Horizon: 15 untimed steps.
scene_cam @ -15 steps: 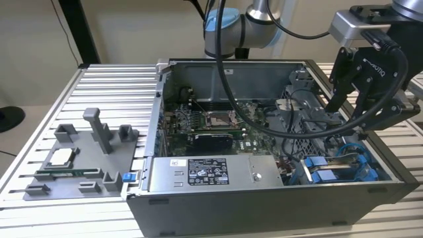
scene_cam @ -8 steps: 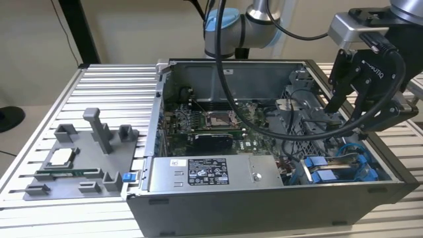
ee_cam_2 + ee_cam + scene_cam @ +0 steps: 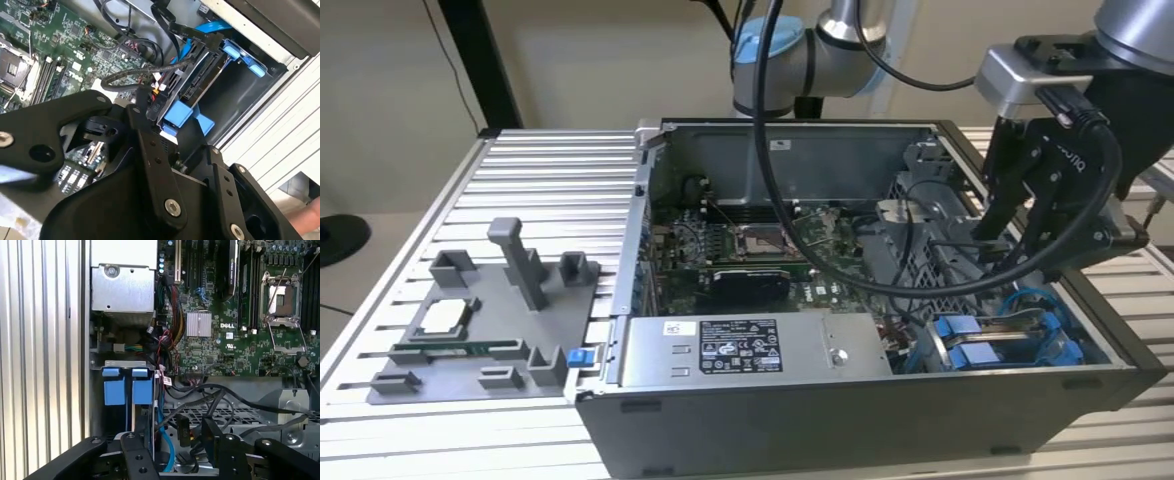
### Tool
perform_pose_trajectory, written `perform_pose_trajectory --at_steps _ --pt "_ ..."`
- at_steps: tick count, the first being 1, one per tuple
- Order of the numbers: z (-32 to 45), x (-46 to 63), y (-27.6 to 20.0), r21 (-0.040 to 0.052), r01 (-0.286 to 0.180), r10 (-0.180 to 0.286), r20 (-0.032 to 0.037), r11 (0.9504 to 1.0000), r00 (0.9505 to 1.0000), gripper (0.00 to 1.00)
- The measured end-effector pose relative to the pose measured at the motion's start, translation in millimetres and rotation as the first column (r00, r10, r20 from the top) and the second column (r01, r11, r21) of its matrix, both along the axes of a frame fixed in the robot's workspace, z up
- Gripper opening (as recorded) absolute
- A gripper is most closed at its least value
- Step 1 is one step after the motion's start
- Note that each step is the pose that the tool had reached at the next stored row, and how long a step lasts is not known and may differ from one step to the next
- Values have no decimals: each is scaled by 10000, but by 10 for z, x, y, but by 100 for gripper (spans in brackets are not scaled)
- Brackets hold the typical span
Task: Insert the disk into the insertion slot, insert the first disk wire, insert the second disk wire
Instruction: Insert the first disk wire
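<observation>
The disk sits seated just ahead of your hand: the first-wire step. Whether the hand clasps the wire cannot be told; mating demands square alignment.

Blue-framed disk on edge inside the insertion slot, blue-tabbed bay, grey perforated cage.

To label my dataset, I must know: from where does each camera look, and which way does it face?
Exterior view: off the arm, raised beside the table, looking down into the open computer case; the arm and gripper show.
First wrist view: on the wrist, facing down on the motherboard and insertion slot; gripper links show.
Second wrist view: on the wrist, facing the slot past the gripper.
Both wrist views share motherboard and slot.
</observation>
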<state>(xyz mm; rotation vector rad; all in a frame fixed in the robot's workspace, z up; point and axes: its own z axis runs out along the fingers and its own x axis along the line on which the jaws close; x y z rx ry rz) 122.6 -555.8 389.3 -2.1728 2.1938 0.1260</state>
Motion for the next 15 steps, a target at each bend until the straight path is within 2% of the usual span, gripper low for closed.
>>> perform_pose_trajectory --at_steps 9,15 --pt "-4 0 25 33 -1 0 100 10000 10000 100" --pt "-12 0 41 36 -1 0 239 10000 9997 100"
